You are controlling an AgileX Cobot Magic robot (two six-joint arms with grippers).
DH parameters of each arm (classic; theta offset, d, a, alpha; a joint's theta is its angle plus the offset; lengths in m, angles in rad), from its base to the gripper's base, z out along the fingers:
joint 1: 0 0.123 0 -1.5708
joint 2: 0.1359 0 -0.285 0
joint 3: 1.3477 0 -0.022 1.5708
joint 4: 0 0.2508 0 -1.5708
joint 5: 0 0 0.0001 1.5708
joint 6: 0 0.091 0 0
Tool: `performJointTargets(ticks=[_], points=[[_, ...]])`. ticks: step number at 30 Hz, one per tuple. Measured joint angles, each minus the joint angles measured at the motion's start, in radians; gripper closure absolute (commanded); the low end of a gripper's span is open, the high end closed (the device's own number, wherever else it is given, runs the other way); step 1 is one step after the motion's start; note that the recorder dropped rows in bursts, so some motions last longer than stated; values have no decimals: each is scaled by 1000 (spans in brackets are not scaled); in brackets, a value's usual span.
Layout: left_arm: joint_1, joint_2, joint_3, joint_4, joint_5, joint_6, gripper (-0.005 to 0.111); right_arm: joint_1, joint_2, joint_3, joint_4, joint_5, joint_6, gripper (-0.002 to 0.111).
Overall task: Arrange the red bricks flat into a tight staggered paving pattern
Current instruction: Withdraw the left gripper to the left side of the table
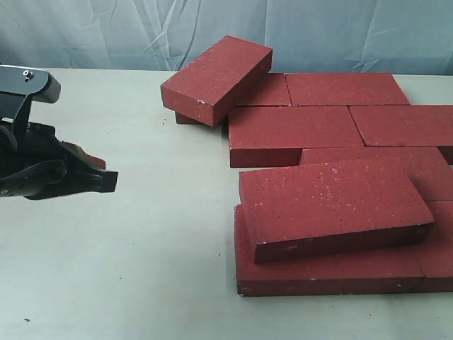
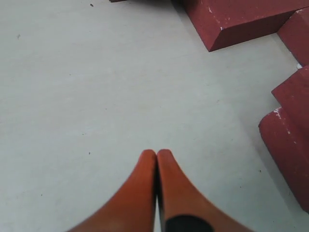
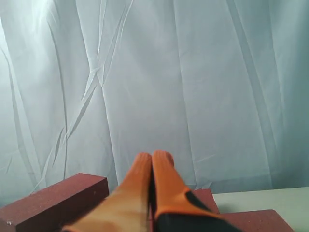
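Note:
Several red bricks lie flat together on the right half of the table. One brick leans tilted on the back left of the group. Another brick rests askew on top of the front ones. My left gripper hovers at the far left, well apart from them. In the left wrist view that left gripper is shut and empty over bare table, with brick corners ahead. The right gripper is shut and empty, raised above a brick and facing the curtain; the exterior view does not show it.
A pale wrinkled curtain hangs behind the table. The white tabletop stretches between my left gripper and the bricks. The brick group runs past the right edge of the exterior view.

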Motion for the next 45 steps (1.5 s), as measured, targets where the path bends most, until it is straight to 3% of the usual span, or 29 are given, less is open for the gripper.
performJointTargets(ticks=[11, 27, 36, 45], points=[[0, 0, 0, 0, -4, 0, 107, 0, 2, -92, 0, 98, -1, 109], [0, 0, 0, 0, -15, 0, 107, 0, 338, -552, -131, 644, -7, 109], [0, 0, 0, 0, -23, 0, 107, 0, 412, -576, -133, 670, -7, 109], [0, 2, 0, 0, -19, 0, 107, 0, 538, -576, -185, 820, 34, 109]])
